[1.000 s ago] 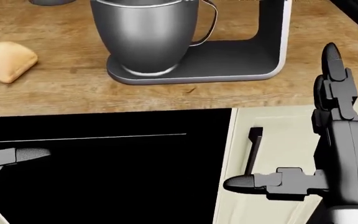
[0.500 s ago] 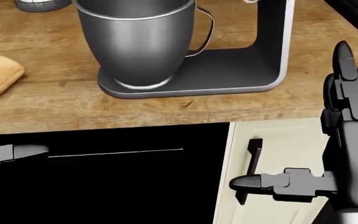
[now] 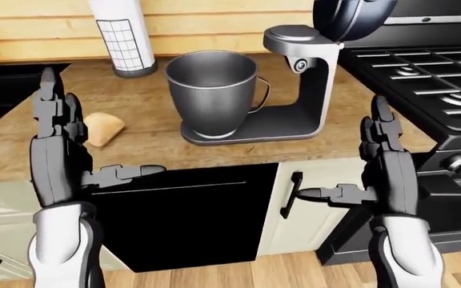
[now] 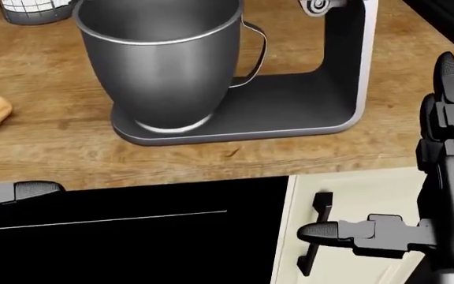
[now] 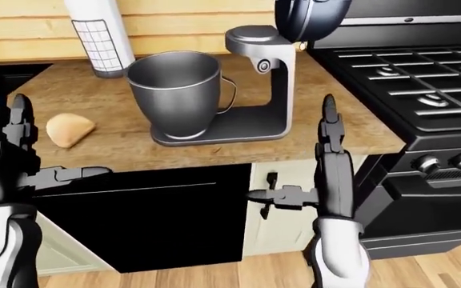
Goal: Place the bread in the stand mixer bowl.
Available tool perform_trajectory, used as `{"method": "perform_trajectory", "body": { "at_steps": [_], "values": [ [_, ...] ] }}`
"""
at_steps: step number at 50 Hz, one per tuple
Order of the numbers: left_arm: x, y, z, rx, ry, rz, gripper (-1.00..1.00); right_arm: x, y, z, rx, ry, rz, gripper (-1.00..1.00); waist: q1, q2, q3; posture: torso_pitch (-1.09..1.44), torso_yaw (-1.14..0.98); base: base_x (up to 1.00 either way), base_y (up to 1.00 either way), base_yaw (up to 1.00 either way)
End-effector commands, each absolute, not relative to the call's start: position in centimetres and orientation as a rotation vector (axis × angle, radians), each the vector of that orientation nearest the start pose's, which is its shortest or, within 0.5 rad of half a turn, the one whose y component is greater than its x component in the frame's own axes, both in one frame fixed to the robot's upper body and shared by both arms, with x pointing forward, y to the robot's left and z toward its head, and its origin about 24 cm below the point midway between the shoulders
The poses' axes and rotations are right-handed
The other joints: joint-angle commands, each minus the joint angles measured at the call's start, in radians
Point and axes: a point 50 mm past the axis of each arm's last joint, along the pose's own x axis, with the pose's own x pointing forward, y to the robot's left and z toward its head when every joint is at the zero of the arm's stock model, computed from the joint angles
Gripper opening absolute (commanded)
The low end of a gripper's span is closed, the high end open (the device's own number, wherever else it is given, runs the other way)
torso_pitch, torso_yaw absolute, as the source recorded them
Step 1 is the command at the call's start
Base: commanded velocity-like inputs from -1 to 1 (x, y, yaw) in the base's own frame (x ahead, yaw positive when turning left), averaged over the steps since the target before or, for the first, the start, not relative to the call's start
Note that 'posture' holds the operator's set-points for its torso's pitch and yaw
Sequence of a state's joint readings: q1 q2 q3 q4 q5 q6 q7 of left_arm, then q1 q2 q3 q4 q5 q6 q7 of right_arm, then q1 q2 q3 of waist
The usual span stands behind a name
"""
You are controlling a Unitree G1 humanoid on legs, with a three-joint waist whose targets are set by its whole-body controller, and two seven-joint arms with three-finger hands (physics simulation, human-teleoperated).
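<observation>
Resting on the wooden counter (image 3: 150,135) near its near edge, the pale rounded bread roll (image 3: 103,128) lies to the left of the grey stand mixer (image 3: 294,84), apart from it and untouched. The mixer's brushed-metal bowl (image 3: 213,90) sits upright on the mixer's flat base, its mouth open under the raised dark head.

The left-eye view shows both hands whole. The left hand (image 3: 54,129) is held upright below the counter's near edge, fingers straight and together, thumb jutting sideways, gripping nothing. The right hand (image 3: 387,150) is raised the same way, open and empty, near the counter's right corner.

The head view cuts off the bread at its left border and shows only the left thumb tip, but it gives the bowl's handle and the base's rim up close. The right-eye view alone shows bare wood on every side of the roll.

A white gridded cylinder (image 3: 125,36) stands at the counter's far edge. A black stove (image 3: 431,72) adjoins the counter's right edge; a black panel (image 3: 174,216) and a cream cabinet door (image 3: 310,204) lie below.
</observation>
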State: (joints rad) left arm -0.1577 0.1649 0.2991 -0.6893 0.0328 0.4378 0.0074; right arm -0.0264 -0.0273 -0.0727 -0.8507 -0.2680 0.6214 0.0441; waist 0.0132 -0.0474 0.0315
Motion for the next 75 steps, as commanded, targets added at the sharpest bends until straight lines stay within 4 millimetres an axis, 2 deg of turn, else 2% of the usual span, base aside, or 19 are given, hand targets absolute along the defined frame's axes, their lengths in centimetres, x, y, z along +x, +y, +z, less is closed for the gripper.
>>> {"method": "perform_trajectory", "body": {
  "at_steps": [1,2,3,4,7,10,12,13,14,15,16,17,18,23,24,26,36,62,75],
  "values": [
    [22.4,21.5,21.2,0.204,-0.49,0.266,1.0,20.9,-17.7,18.6,-0.245,-0.297,-0.214,1.0,-0.004,-0.028,-0.023,0.0,0.0,0.11,0.0,0.0],
    [22.4,21.5,21.2,0.204,-0.49,0.267,1.0,20.8,-17.7,18.6,-0.245,-0.297,-0.215,1.0,-0.014,0.019,-0.013,0.0,0.0,0.11,0.0,0.0],
    [22.5,21.6,21.2,0.207,-0.492,0.272,1.0,20.9,-17.7,18.5,-0.245,-0.298,-0.215,1.0,-0.009,0.006,-0.01,0.0,0.0,0.12,0.0,0.0],
    [22.5,21.7,21.3,0.206,-0.492,0.274,1.0,20.9,-17.7,18.5,-0.244,-0.297,-0.214,1.0,-0.013,0.007,-0.009,0.0,0.0,0.12,0.0,0.0],
    [22.4,21.9,21.5,0.207,-0.496,0.281,1.0,20.9,-17.7,18.5,-0.244,-0.297,-0.214,1.0,-0.013,0.03,-0.01,0.0,0.0,0.11,0.0,0.0],
    [22.2,22.0,21.7,0.211,-0.498,0.288,1.0,20.8,-17.6,18.5,-0.242,-0.297,-0.214,1.0,-0.015,0.063,0.006,0.0,0.0,0.12,0.0,0.0],
    [22.1,22.0,21.7,0.212,-0.5,0.29,1.0,20.8,-17.6,18.5,-0.243,-0.298,-0.215,1.0,-0.019,0.103,0.003,0.0,0.0,0.12,0.0,0.0],
    [22.1,22.0,21.8,0.212,-0.5,0.29,1.0,20.8,-17.6,18.5,-0.242,-0.298,-0.215,1.0,-0.02,0.137,-0.009,0.0,0.0,0.11,0.0,0.0],
    [22.1,22.0,21.8,0.212,-0.501,0.29,1.0,20.8,-17.6,18.5,-0.242,-0.298,-0.215,1.0,-0.018,0.132,-0.013,0.0,0.0,0.12,0.0,0.0],
    [22.2,22.0,21.7,0.213,-0.501,0.292,1.0,20.9,-17.6,18.5,-0.242,-0.298,-0.217,1.0,-0.008,0.12,-0.005,0.0,0.0,0.12,0.0,0.0],
    [22.2,22.1,21.7,0.213,-0.501,0.293,1.0,20.8,-17.7,18.4,-0.236,-0.297,-0.224,1.0,-0.013,0.126,0.004,0.0,0.0,0.05,0.0,0.0],
    [22.2,22.1,21.7,0.212,-0.501,0.293,1.0,20.8,-17.7,18.4,-0.235,-0.297,-0.227,1.0,-0.008,0.113,0.012,0.0,0.0,0.0,0.0,0.0],
    [22.3,22.2,21.7,0.213,-0.501,0.294,1.0,20.8,-17.8,18.4,-0.234,-0.297,-0.227,1.0,-0.013,0.104,-0.005,0.0,0.0,0.0,0.0,0.0],
    [22.4,22.3,21.6,0.214,-0.503,0.299,1.0,20.9,-17.8,18.4,-0.232,-0.301,-0.227,1.0,0.001,0.022,-0.004,0.0,0.0,0.0,0.0,0.0],
    [22.4,22.4,21.7,0.214,-0.503,0.299,1.0,20.9,-17.8,18.4,-0.232,-0.302,-0.227,1.0,-0.002,0.047,-0.002,0.0,0.0,0.0,0.0,0.0],
    [22.4,22.6,21.9,0.215,-0.507,0.307,1.0,20.9,-17.8,18.4,-0.233,-0.304,-0.226,1.0,-0.003,0.045,-0.018,0.0,0.0,0.0,0.0,0.0],
    [22.3,25.2,23.1,0.232,-0.524,0.396,1.0,20.9,-17.6,18.4,-0.236,-0.309,-0.223,1.0,-0.011,0.062,-0.029,0.0,0.0,0.0,0.0,0.0],
    [22.6,29.1,22.2,0.284,-0.486,0.511,1.0,20.9,-17.4,18.8,-0.24,-0.323,-0.211,1.0,-0.016,0.071,-0.019,0.0,0.0,0.0,0.0,0.0],
    [24.1,29.0,20.4,0.275,-0.43,0.484,1.0,21.1,-17.3,18.8,-0.244,-0.326,-0.206,1.0,-0.013,0.07,-0.021,0.0,0.0,0.0,0.0,0.0]
  ]
}}
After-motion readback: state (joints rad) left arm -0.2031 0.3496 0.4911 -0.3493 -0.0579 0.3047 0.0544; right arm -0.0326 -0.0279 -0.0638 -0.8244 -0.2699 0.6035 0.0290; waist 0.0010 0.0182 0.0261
